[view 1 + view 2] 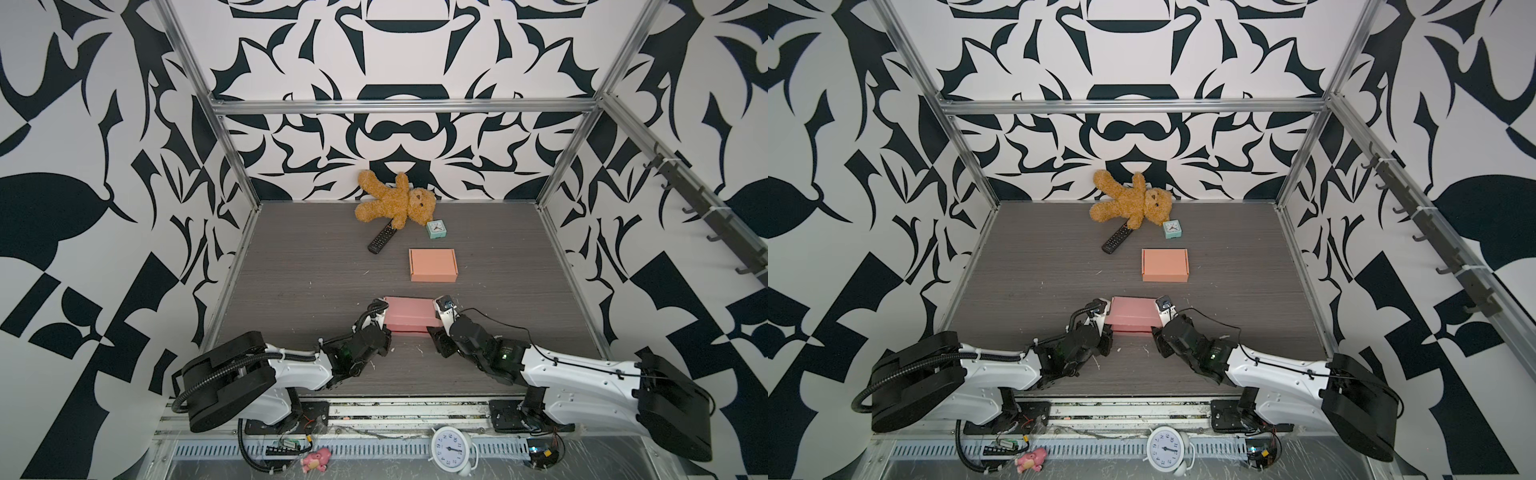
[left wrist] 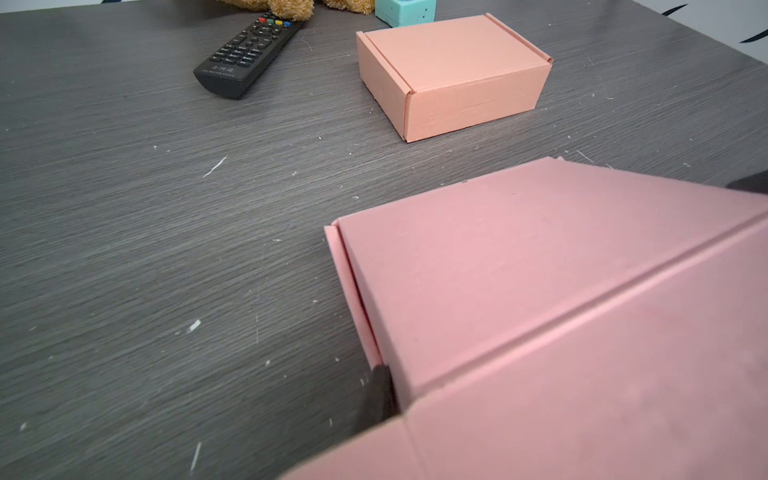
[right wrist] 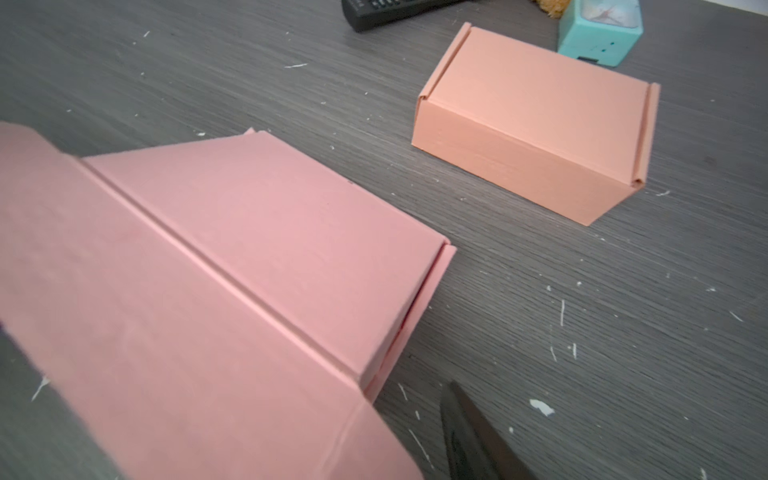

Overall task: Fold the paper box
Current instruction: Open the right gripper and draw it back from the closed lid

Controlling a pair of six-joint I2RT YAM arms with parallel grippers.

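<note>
Smooth matte pink paper box (image 1: 409, 312), crisp creases, lid down, sitting near the front of the scuffed grey woodgrain table (image 1: 311, 270) between both pincers. Left gripper (image 1: 383, 321) pinched nearly closed on its side flap, black finger (image 2: 378, 395) against the wall. Right gripper (image 1: 437, 328) spread partway, gripping nothing, with its finger (image 3: 465, 432) just off the box.

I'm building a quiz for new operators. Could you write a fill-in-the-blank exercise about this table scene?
1. The orange box lies ___ from the left gripper than the pink box does.
2. The teal clock stands beside the ___ of the teddy bear.
3. The remote is ___ in colour.
Missing words: farther; head; black.
</note>
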